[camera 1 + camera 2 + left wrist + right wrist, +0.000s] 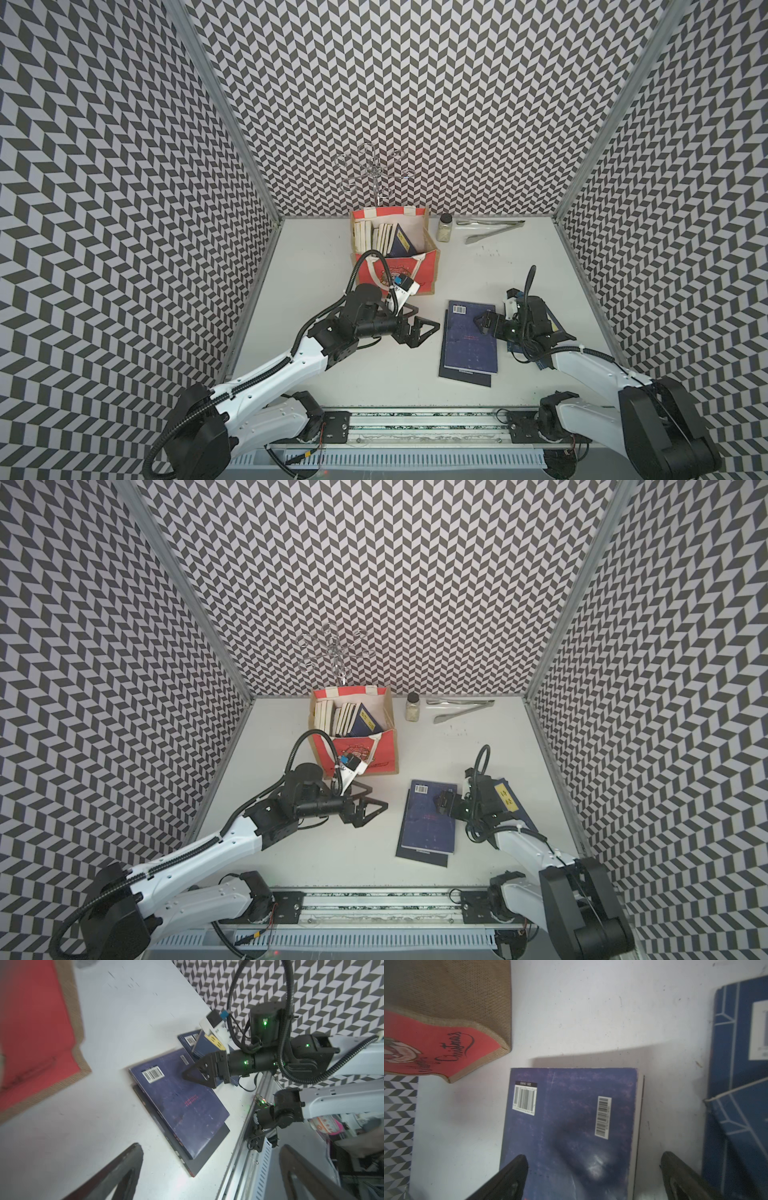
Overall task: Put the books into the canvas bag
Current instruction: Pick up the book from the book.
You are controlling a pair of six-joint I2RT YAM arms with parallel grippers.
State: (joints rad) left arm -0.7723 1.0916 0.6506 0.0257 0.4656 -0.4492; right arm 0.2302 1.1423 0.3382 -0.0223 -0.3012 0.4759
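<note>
The canvas bag [428, 266] [384, 750] stands at the back of the table, red-fronted with jute sides, and several books [384, 239] stand upright inside it. A purple-navy book [469, 336] [187, 1109] [571, 1126] with barcodes lies on a black book [465, 379] at centre right. My right gripper [480, 326] [593, 1156] hovers open over the purple book's far end. Thin navy books [509, 804] [737, 1105] lie under the right wrist. My left gripper [428, 318] [211, 1146] is open and empty, in front of the bag.
A small glass jar [445, 227] and metal tongs [490, 230] lie at the back right. A wire rack [374, 170] stands behind the bag. Patterned walls close in three sides, and a metal rail [415, 428] runs along the front edge.
</note>
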